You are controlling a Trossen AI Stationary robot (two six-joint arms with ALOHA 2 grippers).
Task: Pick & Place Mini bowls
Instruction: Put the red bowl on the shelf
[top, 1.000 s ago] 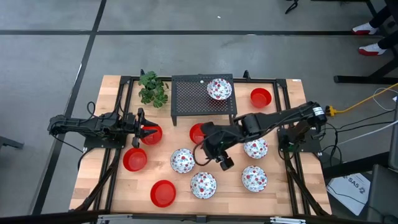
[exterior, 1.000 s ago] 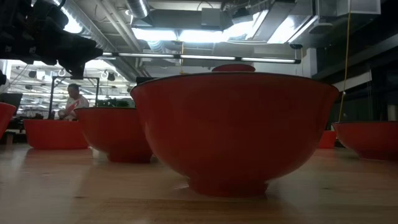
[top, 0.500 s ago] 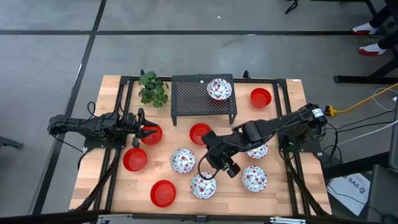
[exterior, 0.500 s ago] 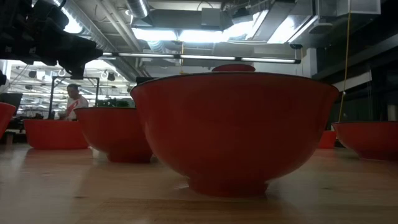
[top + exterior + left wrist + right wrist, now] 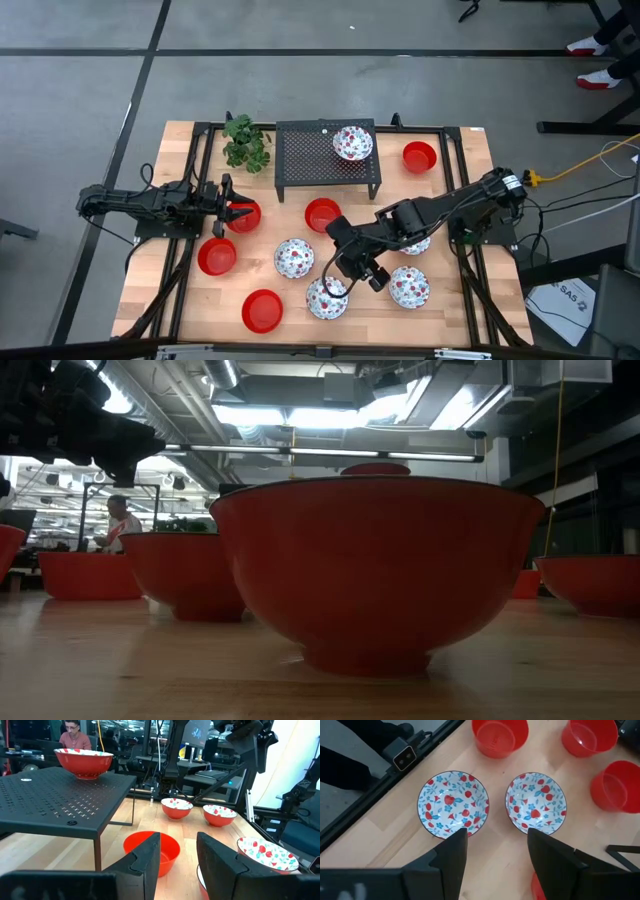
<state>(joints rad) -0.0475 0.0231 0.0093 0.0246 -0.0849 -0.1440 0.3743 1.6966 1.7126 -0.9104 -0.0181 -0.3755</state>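
While the wooden table [image 5: 180,300] is holding scattered mini bowls [image 5: 290,257] and the black rack [image 5: 310,160] is carrying one, the right gripper [image 5: 352,277] is hovering, fingers spread, above a floral bowl [image 5: 453,803] near the front edge. It needs to straddle the rim squarely, descending straight. The left gripper [image 5: 228,205], spread too, is waiting by a red bowl [image 5: 246,215].

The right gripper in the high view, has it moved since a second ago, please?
Yes. The right gripper has moved away from the black mesh rack, toward the table's near edge, and now hangs open by the floral bowl in the front row.
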